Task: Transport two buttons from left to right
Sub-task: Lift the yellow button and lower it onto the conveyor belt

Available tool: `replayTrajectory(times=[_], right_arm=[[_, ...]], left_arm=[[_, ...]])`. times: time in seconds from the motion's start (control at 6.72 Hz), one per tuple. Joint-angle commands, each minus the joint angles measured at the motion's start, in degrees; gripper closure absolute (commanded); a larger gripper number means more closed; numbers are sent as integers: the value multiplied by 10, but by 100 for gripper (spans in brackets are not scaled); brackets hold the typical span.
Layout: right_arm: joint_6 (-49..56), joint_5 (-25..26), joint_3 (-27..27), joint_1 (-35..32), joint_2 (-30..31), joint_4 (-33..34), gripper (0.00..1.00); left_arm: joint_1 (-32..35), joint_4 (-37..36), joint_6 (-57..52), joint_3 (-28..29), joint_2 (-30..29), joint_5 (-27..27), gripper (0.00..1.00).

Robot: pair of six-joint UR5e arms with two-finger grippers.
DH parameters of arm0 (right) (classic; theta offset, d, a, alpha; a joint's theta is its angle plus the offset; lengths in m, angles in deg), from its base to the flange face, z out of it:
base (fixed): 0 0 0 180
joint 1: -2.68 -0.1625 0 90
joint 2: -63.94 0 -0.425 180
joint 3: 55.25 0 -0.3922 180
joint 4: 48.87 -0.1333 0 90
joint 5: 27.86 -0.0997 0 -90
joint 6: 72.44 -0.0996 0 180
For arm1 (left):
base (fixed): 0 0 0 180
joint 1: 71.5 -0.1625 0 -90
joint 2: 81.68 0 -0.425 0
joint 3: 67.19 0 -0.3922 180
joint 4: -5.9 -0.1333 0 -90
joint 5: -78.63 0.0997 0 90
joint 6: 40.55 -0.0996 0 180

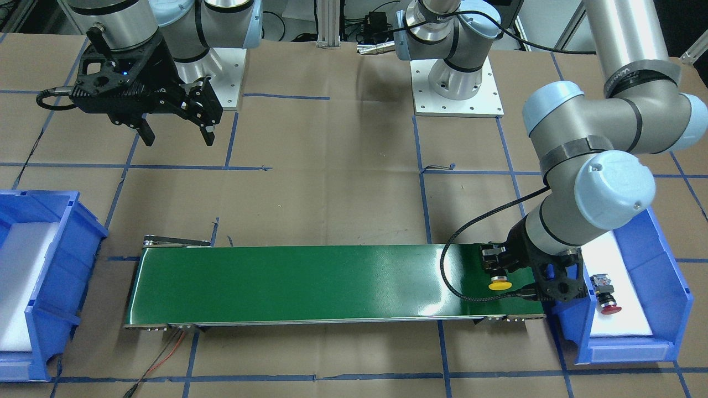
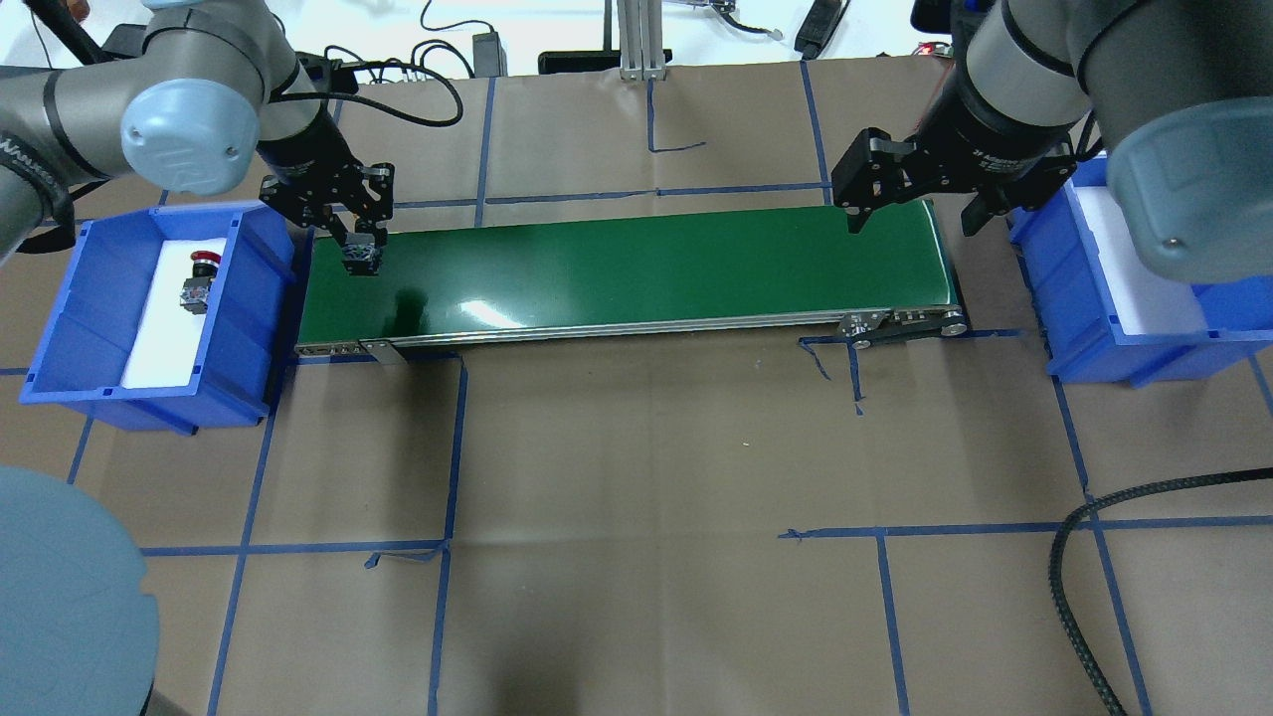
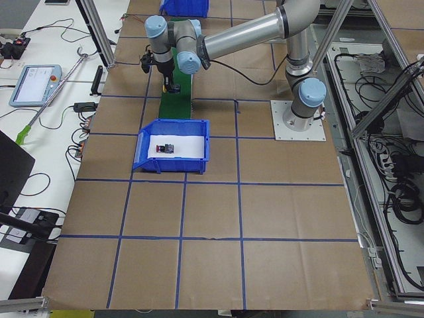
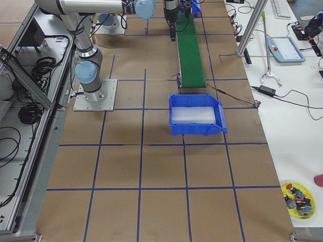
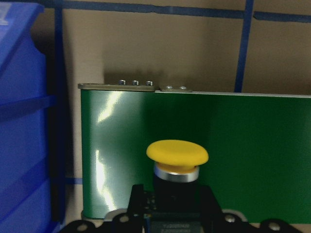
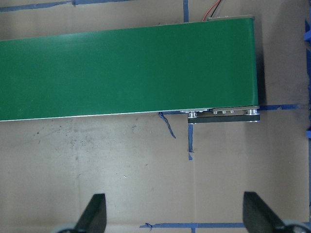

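Note:
My left gripper [image 2: 360, 251] is shut on the yellow button [image 1: 499, 285] and holds it low over the left end of the green conveyor belt [image 2: 646, 268]. In the left wrist view the yellow cap [image 5: 177, 152] points up, the black body between the fingers [image 5: 137, 195]. I cannot tell whether it touches the belt. The red button [image 2: 197, 283] lies on its side on the white pad in the left blue bin [image 2: 254, 298]; it also shows in the front view [image 1: 605, 296]. My right gripper [image 2: 915, 211] is open and empty, above the table beside the belt's right end.
The right blue bin [image 2: 1094, 308] with a white pad stands just past the belt's right end. Brown paper with blue tape lines covers the table. A black cable [image 2: 1069, 557] lies at the near right. A yellow dish of spare parts [image 4: 299, 197] sits far off.

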Motion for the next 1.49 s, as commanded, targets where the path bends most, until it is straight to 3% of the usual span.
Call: replayTrajectory(times=[0.0, 0.15, 0.3, 0.45, 0.6, 0.89, 1.34], right_arm=[[0, 0, 0, 1, 0, -1, 0], [0, 0, 0, 0, 0, -2, 0], [0, 0, 0, 1, 0, -2, 0], [-1, 0, 0, 1, 0, -2, 0], [-1, 0, 0, 1, 0, -2, 0], [0, 0, 0, 1, 0, -2, 0], [0, 0, 0, 0, 0, -2, 0]], left_arm=[[16, -37, 17, -23, -19, 0, 95], [20, -103, 16, -43, -30, -1, 95], [20, -114, 16, -53, -35, 1, 95], [21, -115, 16, -55, -34, 2, 88], [21, -115, 16, -53, -33, 0, 1], [20, -98, 17, -32, -11, 3, 0], [13, 49, 8, 72, 26, 5, 0]])
